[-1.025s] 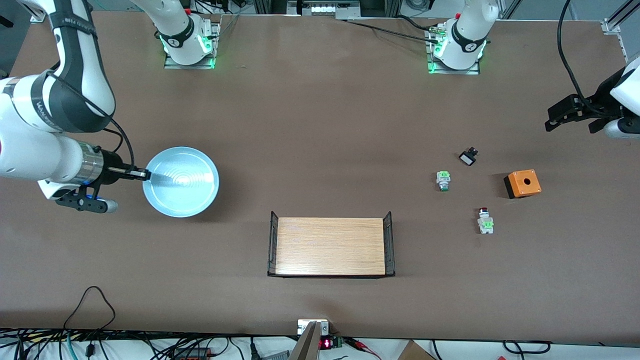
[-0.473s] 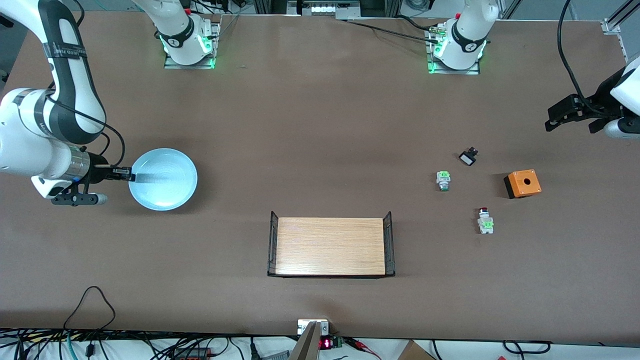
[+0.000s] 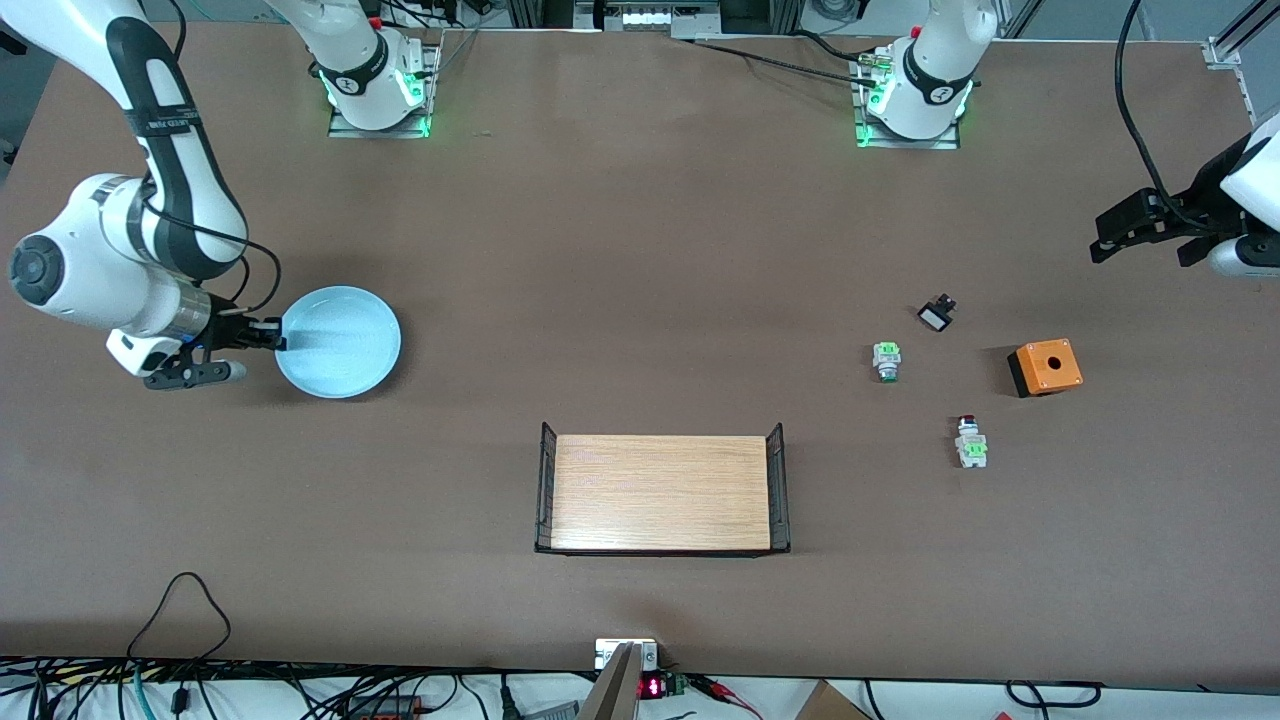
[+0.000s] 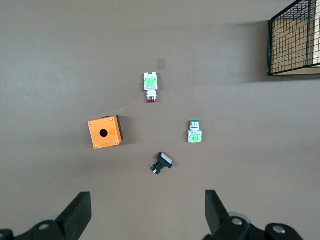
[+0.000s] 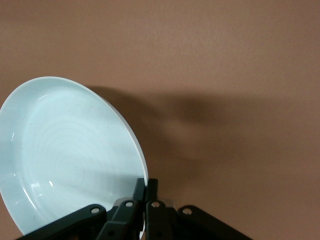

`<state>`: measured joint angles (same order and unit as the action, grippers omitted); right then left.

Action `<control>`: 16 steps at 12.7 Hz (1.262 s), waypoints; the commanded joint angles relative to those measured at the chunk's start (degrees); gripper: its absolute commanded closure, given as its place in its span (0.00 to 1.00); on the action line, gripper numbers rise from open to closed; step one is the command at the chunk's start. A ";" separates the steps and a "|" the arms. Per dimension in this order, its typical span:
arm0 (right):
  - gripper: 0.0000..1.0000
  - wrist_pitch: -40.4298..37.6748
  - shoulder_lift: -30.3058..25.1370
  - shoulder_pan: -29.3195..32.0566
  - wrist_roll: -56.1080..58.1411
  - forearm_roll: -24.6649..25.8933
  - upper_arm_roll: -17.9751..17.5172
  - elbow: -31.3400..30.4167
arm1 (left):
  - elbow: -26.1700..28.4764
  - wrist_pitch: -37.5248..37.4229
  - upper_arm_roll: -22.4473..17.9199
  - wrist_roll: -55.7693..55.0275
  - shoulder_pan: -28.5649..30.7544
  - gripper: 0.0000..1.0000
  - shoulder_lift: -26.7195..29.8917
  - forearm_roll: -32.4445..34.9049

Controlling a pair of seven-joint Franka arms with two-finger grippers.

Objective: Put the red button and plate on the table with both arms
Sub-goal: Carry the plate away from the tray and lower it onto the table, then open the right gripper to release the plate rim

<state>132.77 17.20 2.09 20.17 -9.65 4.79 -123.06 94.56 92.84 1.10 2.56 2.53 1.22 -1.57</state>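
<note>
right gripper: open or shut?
Shut. The right gripper pinches the plate by its rim, fingers pressed together on the edge.

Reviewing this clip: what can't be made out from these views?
- Front view: whether the plate, pinched at its rim by the right gripper, touches the table.
- Right wrist view: plate cut off by the frame edge.
- Front view: left gripper fingertips too dark to separate.

Pale-blue plate [image 3: 340, 342] seemingly lifted over table [image 3: 640, 250]; red button [image 3: 969, 441] lying flat.
</note>
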 commanded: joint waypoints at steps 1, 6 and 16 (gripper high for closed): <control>1.00 5.74 -1.56 1.60 2.85 -1.51 -0.92 -6.22 | -1.04 -1.09 -0.04 0.61 -0.25 0.00 0.01 1.13; 0.00 3.83 -2.77 2.22 2.69 -5.91 -1.27 -5.18 | -1.04 -1.00 -0.04 0.61 -0.25 0.00 0.01 1.13; 0.00 -21.29 -3.93 -3.49 -19.46 2.43 -2.50 17.48 | -0.96 -1.09 -0.13 0.00 -0.25 0.00 0.01 1.13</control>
<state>117.00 12.79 -0.28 4.14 -10.16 2.25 -110.72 94.56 92.84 1.09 2.55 2.53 1.22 -1.57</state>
